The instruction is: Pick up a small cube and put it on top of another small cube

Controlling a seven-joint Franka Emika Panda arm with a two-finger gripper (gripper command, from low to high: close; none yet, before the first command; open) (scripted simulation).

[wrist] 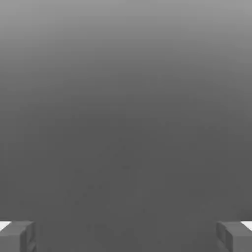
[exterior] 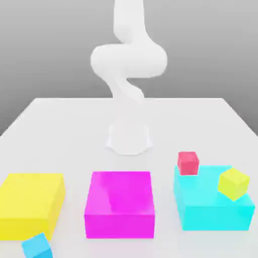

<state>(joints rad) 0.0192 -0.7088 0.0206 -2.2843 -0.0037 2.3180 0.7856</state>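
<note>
Tool [wrist: 126, 236] wide open, empty. Small red cube [exterior: 188, 163] right of centre, touching cyan block [exterior: 214, 209]; yellow cube [exterior: 234, 183] on top. Best approached from above, squarely, avoiding cyan block.

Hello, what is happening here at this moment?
A white robot arm stands at the back of a white table, and its fingers are wide open with nothing between them. No cube is stacked on another cube. A small red cube and a small yellow cube rest on the cyan block.
</note>
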